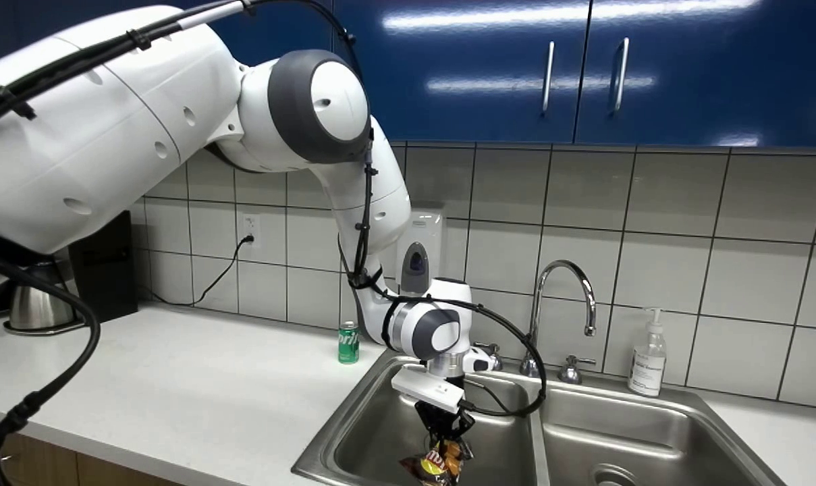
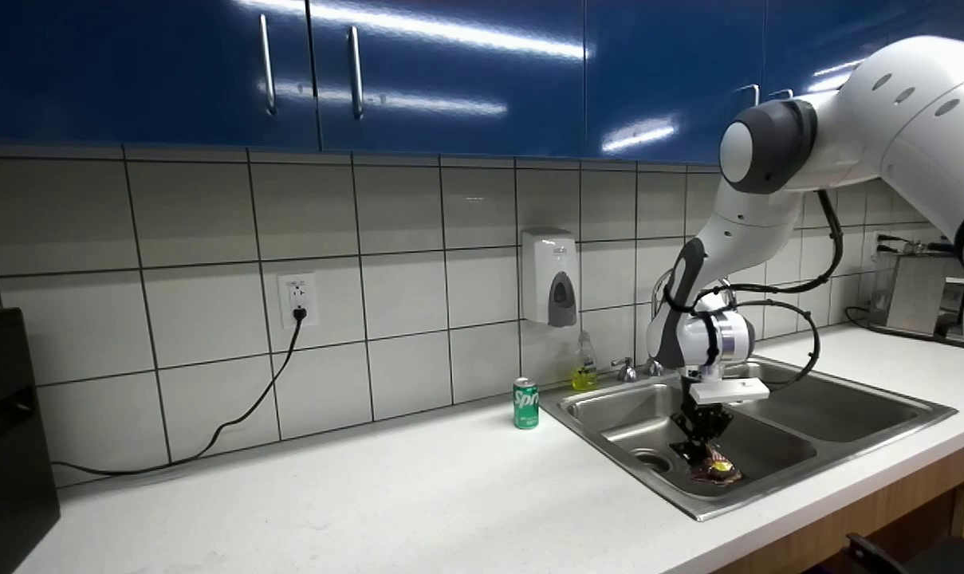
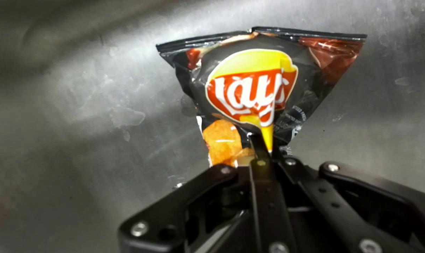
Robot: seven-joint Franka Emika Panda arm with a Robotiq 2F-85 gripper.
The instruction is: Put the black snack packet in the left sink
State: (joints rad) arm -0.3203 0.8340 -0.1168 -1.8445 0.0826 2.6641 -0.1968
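Note:
The black snack packet (image 3: 251, 89), with a red and yellow logo and orange chip pictures, fills the middle of the wrist view. My gripper (image 3: 266, 146) is shut on its near end, and the foil is pinched into a fold between the fingertips. In both exterior views, the gripper (image 1: 443, 437) (image 2: 698, 448) points down into the left sink (image 1: 374, 435) (image 2: 773, 454). The packet (image 1: 431, 467) (image 2: 717, 469) is inside that basin, low over the floor. I cannot tell whether it touches the metal. The fingertips are partly hidden by the packet in the exterior views.
The basin divider (image 1: 537, 439) and right basin (image 1: 617, 418) lie beside the gripper. A faucet (image 1: 573, 266) and clear soap bottle (image 1: 648, 361) stand behind. A green can (image 1: 347, 343) (image 2: 526, 404) stands on the white counter (image 1: 178, 378) near the rim. A wall dispenser (image 2: 551, 275) hangs above.

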